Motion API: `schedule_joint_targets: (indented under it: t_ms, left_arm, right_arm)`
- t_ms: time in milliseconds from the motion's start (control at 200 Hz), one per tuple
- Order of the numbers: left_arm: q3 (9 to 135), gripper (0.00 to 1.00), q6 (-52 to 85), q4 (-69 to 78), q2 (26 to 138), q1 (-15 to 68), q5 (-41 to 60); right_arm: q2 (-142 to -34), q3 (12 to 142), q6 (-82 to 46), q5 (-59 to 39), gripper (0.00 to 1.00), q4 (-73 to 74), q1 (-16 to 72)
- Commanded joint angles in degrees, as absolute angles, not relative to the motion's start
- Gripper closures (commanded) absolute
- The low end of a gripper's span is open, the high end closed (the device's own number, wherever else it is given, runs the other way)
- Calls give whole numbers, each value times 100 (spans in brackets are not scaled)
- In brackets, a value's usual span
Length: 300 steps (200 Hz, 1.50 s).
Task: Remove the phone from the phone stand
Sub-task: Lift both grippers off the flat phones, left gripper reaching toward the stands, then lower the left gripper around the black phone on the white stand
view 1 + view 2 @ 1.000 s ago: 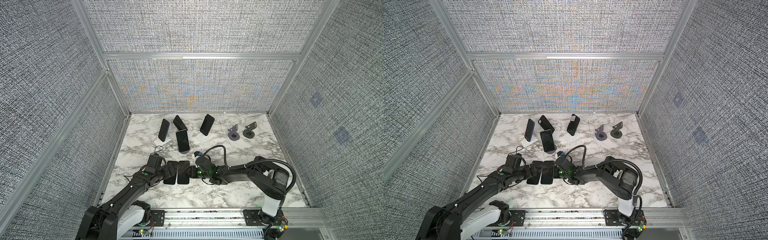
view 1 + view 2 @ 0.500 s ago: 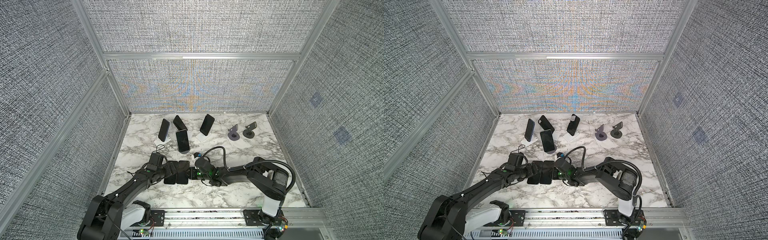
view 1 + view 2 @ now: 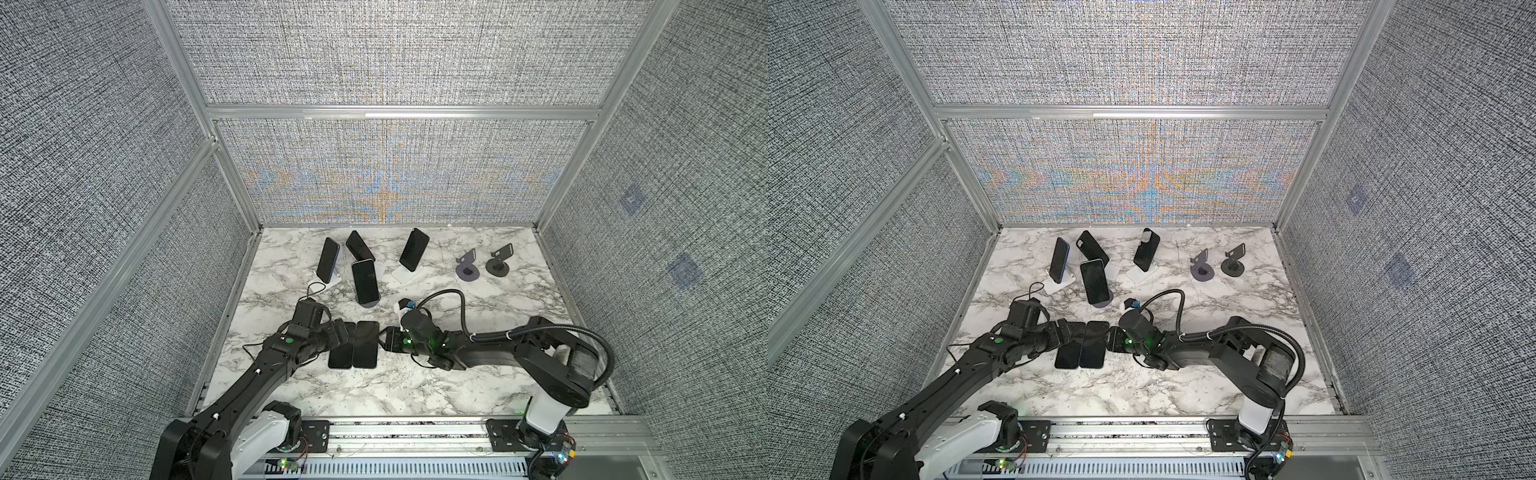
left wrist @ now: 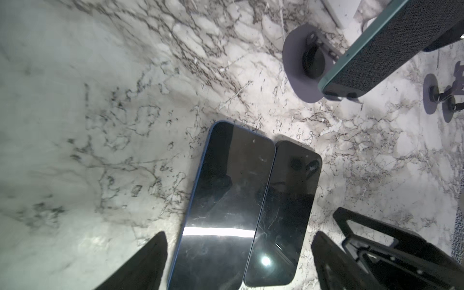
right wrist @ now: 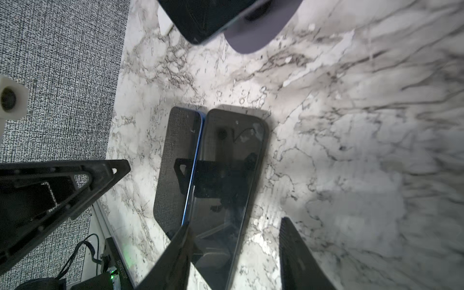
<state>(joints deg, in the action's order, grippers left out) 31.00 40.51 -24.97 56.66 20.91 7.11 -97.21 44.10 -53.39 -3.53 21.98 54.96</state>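
Observation:
Two phones lie flat, side by side, on the marble table: a blue-edged phone (image 3: 340, 349) (image 4: 221, 200) and a black phone (image 3: 365, 344) (image 5: 231, 175). My left gripper (image 3: 341, 332) (image 4: 239, 234) is open wide, its fingers straddling both phones. From the other side, my right gripper (image 3: 384, 337) (image 5: 234, 221) is open around the black phone's end, one finger (image 5: 180, 241) over the seam between the phones and the other clear of it. Further back, several phones lean on stands. The nearest phone (image 3: 365, 281) rests on a round purple phone stand (image 4: 296, 70).
Two empty round stands (image 3: 467, 268) (image 3: 500, 264) sit at the back right. White stand bases (image 3: 409, 274) hold the rear phones. Grey fabric walls enclose the table (image 3: 478, 374) on three sides, and a metal rail (image 3: 415, 432) runs along the front.
My right gripper's jaws have spread apart, letting go of the black phone, which lies flat beside the blue-edged one. My left gripper has risen slightly above the phones.

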Motion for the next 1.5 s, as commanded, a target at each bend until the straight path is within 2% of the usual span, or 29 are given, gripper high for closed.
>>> schedule_joint_targets:
  t_ms: [0,100,320,575,765,955,1126,1231,1316,1496]
  left_arm:
    - [3327,7,3693,-2919,5477,2095,537]
    - [3657,6,3646,-3003,5303,2144,563]
    - [4758,5,3030,-3383,5370,2567,-91]
    - [6648,5,2045,-3533,6630,3296,-469]
    - [8020,4,1200,-3386,7909,3359,442]
    - [9323,3,658,-3509,9380,3331,1455]
    - [10377,1,285,-3697,10323,3292,1583]
    - [10911,1,100,-3779,10881,3199,1860]
    - [11159,1,87,-3710,11228,3057,2182]
    - [11544,1,-337,-3634,11774,2936,2012]
  right_arm:
    - [-9387,4355,-4942,-186,51,1677,5325]
    - [-8936,4280,-4709,-194,50,1254,5025]
    - [-8029,4075,-4195,-355,49,369,4337]
    - [-7032,4000,-3582,-93,49,-746,3898]
    - [-6438,3918,-3265,-370,48,-1361,3555]
    - [-6293,3543,-3463,-1277,47,-731,3122]
    - [-6135,3491,-3441,-1563,44,-941,2858]
    - [-5933,3197,-3688,-1675,44,-536,2713]
    - [-5760,3061,-3776,-1696,43,-431,2663]
    - [-5316,3004,-3596,-1651,41,-928,2453]
